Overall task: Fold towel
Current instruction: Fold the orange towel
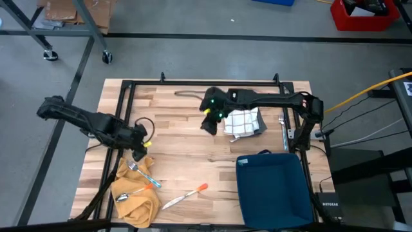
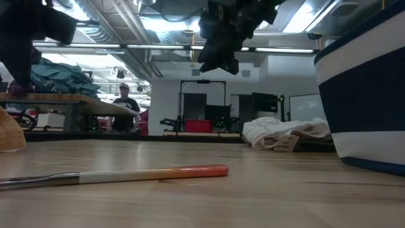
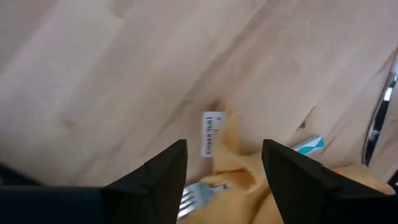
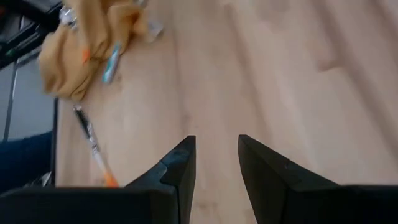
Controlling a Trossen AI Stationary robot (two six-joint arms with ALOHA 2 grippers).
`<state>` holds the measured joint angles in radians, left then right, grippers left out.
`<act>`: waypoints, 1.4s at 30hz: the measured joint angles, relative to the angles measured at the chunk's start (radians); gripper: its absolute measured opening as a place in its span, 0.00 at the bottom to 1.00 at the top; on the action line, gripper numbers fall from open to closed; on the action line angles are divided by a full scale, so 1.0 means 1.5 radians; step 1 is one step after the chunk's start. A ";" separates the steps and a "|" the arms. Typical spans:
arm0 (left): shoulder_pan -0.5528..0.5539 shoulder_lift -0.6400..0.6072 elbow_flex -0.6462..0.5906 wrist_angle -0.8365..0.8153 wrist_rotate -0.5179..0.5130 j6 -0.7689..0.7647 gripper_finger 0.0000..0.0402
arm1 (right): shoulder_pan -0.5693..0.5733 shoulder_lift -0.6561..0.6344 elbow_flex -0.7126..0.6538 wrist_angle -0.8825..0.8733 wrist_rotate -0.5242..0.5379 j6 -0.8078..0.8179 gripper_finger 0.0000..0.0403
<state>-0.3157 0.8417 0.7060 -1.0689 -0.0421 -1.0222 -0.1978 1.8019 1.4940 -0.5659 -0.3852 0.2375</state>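
Now the left gripper (image 1: 140, 153), fingers spread and empty, hovers over the crumpled mustard-yellow cloth towel (image 1: 135, 193) at lower left; next, grasp an edge. Right gripper (image 1: 209, 124) moves mid-frame, part-open, empty.

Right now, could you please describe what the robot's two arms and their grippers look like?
Both arms are dark, nearly black, built of jointed segments. The left gripper and right gripper each end in two black, wedge-shaped fingers tapering to points. Green lights glow on the right arm's wrist. A thin dark cable loops beside the left arm's wrist.
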 joint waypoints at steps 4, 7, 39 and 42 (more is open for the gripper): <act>-0.001 0.059 -0.010 0.048 0.047 -0.009 0.51 | 0.049 0.000 0.000 0.000 0.006 0.000 0.31; -0.009 0.107 -0.010 0.044 0.058 -0.015 0.50 | 0.089 0.000 0.000 0.000 0.015 0.001 0.31; -0.054 0.331 -0.001 0.179 -0.053 -0.024 0.01 | 0.298 0.002 0.000 0.046 0.177 0.003 0.31; -0.054 0.328 0.019 0.177 -0.100 -0.019 0.01 | 0.298 0.002 0.000 0.066 0.177 0.003 0.31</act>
<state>-0.3965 1.3335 0.7344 -0.8032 -0.1926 -1.0500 0.2485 1.8046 1.4943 -0.4674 -0.1190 0.2424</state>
